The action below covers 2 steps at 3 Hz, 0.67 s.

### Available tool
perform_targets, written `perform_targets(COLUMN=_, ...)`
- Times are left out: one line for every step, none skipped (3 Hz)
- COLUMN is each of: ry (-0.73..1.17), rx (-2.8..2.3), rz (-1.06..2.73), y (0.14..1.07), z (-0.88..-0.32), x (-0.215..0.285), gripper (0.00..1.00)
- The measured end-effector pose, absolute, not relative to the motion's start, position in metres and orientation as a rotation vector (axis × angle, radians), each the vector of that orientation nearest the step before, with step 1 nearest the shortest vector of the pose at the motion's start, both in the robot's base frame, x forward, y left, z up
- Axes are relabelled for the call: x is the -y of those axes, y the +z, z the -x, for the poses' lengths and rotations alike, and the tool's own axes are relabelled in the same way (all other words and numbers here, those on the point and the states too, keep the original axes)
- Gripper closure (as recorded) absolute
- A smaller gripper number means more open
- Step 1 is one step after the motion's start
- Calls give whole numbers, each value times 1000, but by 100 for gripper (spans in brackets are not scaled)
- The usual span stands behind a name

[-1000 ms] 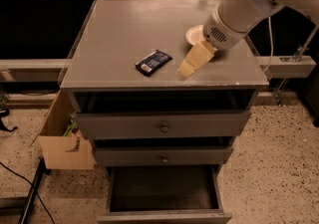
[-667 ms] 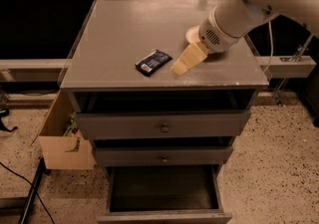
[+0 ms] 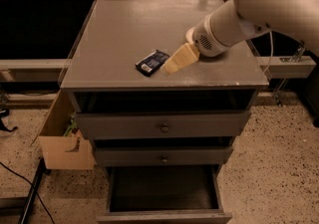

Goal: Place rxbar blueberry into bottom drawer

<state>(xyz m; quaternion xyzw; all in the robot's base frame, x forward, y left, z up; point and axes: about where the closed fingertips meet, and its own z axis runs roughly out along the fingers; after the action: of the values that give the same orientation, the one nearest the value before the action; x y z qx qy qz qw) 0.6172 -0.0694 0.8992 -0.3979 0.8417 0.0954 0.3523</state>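
The rxbar blueberry (image 3: 152,62), a small dark blue bar with a white end, lies flat on the gray cabinet top (image 3: 129,29) near its front edge. My gripper (image 3: 172,65) reaches in from the right on a white arm, and its tan fingers (image 3: 182,57) sit just right of the bar, still well above the cabinet top. The bottom drawer (image 3: 163,190) is pulled out below, its dark inside showing nothing in it. The cream bowl is mostly hidden behind my arm, with only a sliver (image 3: 189,34) showing.
Two upper drawers with round knobs (image 3: 162,128) (image 3: 163,159) are shut. An open cardboard box (image 3: 62,138) stands on the floor left of the cabinet. A black cable (image 3: 20,178) runs across the speckled floor. A rail and shelf line the back.
My gripper has moved left across the cabinet top, from near the bowl toward the bar. The bar has not moved.
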Motion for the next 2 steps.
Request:
perform_targets(ry=265, rx=-2162, rz=1032, y=894, z=-624, x=61, gripper=0)
perform_targets(ry=301, rx=-2148, rz=1038, y=886, z=-635, x=46, gripper=0)
